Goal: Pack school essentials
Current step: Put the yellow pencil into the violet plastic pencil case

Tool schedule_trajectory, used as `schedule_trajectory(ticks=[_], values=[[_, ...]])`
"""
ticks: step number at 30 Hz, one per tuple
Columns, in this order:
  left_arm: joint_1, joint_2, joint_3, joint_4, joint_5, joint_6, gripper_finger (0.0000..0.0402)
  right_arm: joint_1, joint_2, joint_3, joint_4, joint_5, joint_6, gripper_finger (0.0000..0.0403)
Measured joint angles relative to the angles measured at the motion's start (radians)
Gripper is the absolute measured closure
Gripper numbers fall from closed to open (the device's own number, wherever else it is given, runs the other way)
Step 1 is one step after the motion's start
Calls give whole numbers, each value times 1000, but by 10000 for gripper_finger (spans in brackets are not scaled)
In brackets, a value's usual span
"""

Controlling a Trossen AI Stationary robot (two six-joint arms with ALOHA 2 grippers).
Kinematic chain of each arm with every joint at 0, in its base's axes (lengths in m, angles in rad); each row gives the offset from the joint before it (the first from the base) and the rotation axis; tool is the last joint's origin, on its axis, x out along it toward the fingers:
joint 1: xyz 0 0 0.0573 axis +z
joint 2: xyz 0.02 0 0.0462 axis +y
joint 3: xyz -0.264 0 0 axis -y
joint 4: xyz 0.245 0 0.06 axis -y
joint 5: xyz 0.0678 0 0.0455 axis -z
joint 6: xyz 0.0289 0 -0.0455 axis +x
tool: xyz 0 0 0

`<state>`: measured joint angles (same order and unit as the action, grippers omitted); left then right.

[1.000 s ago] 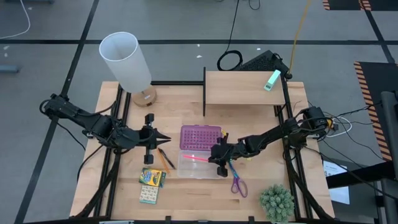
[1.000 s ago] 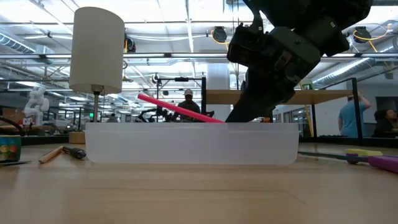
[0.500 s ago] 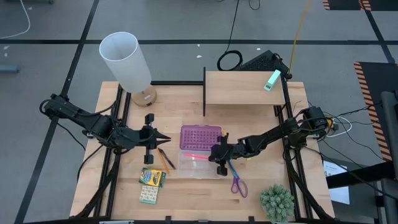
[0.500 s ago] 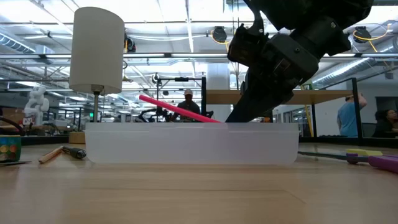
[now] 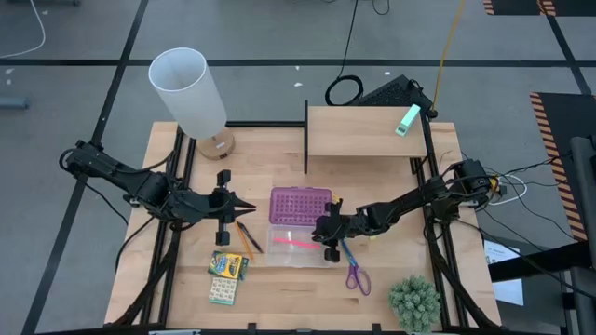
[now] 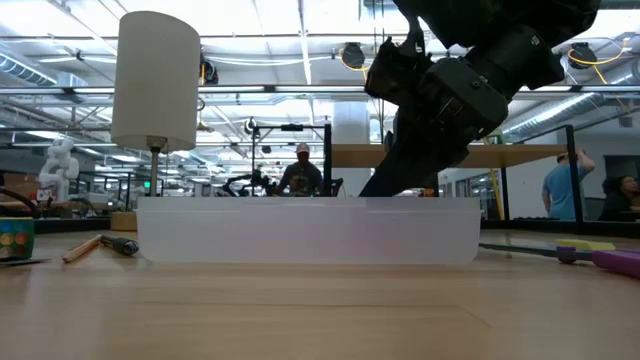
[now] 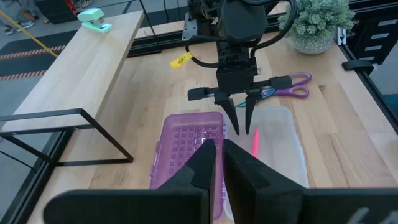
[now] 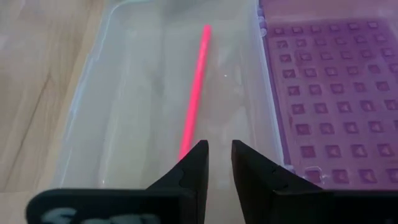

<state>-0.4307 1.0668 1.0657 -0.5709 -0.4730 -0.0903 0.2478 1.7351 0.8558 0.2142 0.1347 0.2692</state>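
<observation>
The right hand (image 5: 328, 240) is hanging over the clear case (image 5: 300, 246), fingers a little apart and gripping nothing. The pink pen (image 8: 194, 93) is lying flat inside the case, beside the purple studded lid (image 5: 300, 204). The purple-handled scissors (image 5: 355, 273) are resting on the desk (image 5: 279, 293) nearby. The left hand (image 5: 244, 206) is hovering left of the lid, nearly closed and empty.

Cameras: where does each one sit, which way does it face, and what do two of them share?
High: overhead, facing down; both arms, clear case.
Low: table height, facing the case wall; right arm above.
Left wrist: past its own fingers toward the right end effector.
Right wrist: looking down past its own fingers.
Shared: both wrist views show the pink pen in the case beside the purple lid.
</observation>
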Motion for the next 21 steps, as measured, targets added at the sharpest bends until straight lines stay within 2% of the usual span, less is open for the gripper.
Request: schedule_trajectory(ticks=[5,11,18,21], values=[[0,3,0,15,0,-37,369,0,-51,0,-31,-8,-20,337],[-9,38,0,113,3,-51,369,3,-186,0,-124,-8,-32,337],[-12,112,0,117,57,-96,369,3,-336,0,-267,-5,-80,337],[-23,145,0,77,80,-165,369,3,-381,0,-303,-4,-80,337]])
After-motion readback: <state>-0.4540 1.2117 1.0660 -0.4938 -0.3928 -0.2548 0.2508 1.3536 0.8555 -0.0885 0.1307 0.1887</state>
